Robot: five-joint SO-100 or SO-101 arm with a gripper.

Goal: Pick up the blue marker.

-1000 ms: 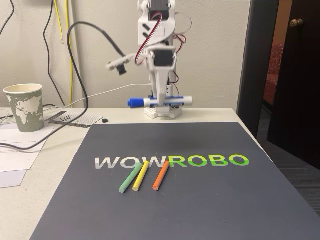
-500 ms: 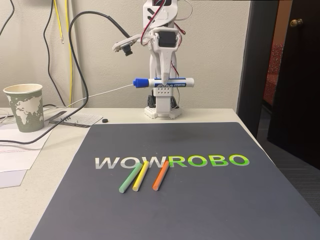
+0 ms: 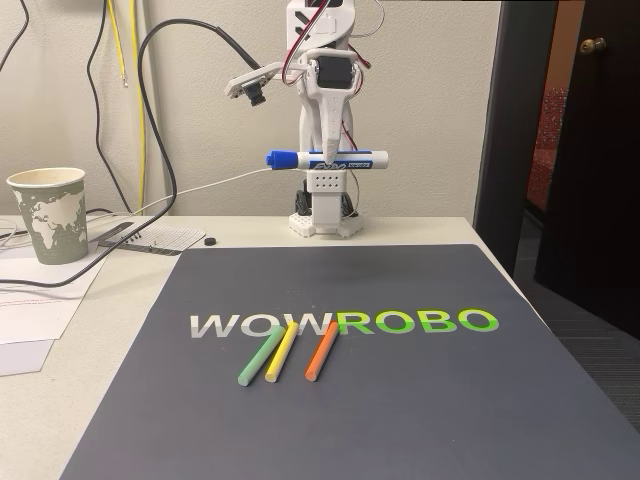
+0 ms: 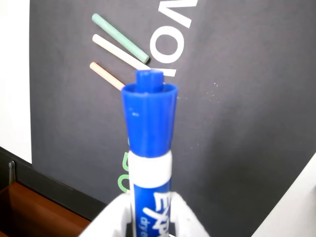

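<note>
Blue marker [image 3: 327,159]: held level in the air, well above the counter [image 3: 120,300], in front of the arm's base; the wrist view shows its blue cap [image 4: 148,116] pointing toward the camera.
Long axis: horizontal, running left to right in the fixed view, cap end to the left, white barrel end to the right.
Hand [image 3: 327,157]: pointing straight down, fingers pressed onto the marker near its middle, so the marker lies crosswise between them; white fingertips flank the barrel at the bottom of the wrist view [image 4: 149,222].
Relation for the next move: marker already in the hand, clear of every surface; judged as lifted, the task near complete, only a steady hold wanted.
Dark mat [image 3: 400,400]: lies on the counter below, printed WOWROBO.
Coloured sticks: green [image 3: 261,359], yellow [image 3: 281,352] and orange [image 3: 321,350], side by side on the mat, well apart from the marker.
Paper cup [image 3: 49,214]: at the left on the counter, far from the hand.
Obstructions: none near the marker; a black cable [image 3: 160,130] loops to the left of the arm.
</note>
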